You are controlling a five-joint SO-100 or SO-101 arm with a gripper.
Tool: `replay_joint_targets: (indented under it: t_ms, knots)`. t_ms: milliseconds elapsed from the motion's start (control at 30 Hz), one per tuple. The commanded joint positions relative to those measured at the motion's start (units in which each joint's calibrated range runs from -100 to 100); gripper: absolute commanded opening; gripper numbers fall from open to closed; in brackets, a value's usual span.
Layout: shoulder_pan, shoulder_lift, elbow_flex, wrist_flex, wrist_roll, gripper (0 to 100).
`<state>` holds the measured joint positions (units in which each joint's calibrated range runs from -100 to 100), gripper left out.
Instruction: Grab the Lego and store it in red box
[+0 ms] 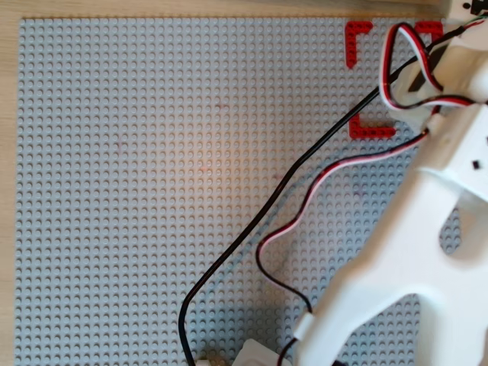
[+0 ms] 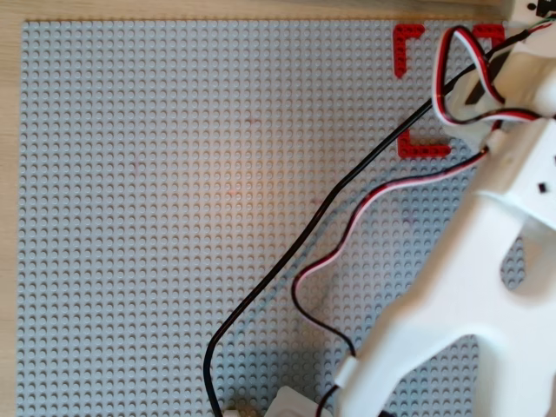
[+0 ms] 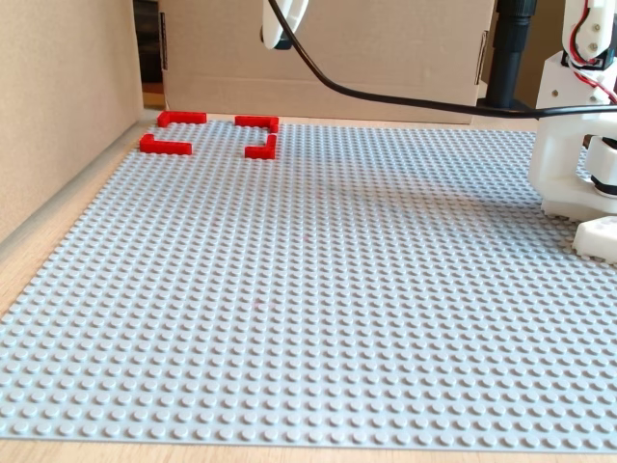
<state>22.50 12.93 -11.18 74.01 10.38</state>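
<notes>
The Lego is hidden or out of view in all three views. The red box (image 1: 357, 34) is an outline of thin red corner brackets at the top right of both overhead views. My white arm (image 1: 427, 229) reaches over it and covers its right half. In the fixed view the red box (image 3: 166, 146) lies at the far left of the plate with nothing inside the outline. My gripper (image 3: 281, 24) hangs above it, and only a white fingertip shows below the top edge. Whether it is open, or holds anything, cannot be told.
A grey studded baseplate (image 3: 318, 289) covers the table. Cardboard walls (image 3: 58, 106) stand along its left and far sides in the fixed view. The arm's white base (image 3: 574, 145) sits at the right. Black and red-white cables (image 1: 252, 229) trail across the plate.
</notes>
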Motion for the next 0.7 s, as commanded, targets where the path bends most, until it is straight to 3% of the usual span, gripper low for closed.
replay_joint_targets:
  t_ms: [0, 333, 667]
  knots:
    - [-1.18, 8.0, -12.0, -0.41, -1.05, 3]
    - [-4.23, 26.3, -34.46, 4.5, -3.03, 3]
    - [-3.71, 30.88, -39.0, 4.85, -3.08, 5]
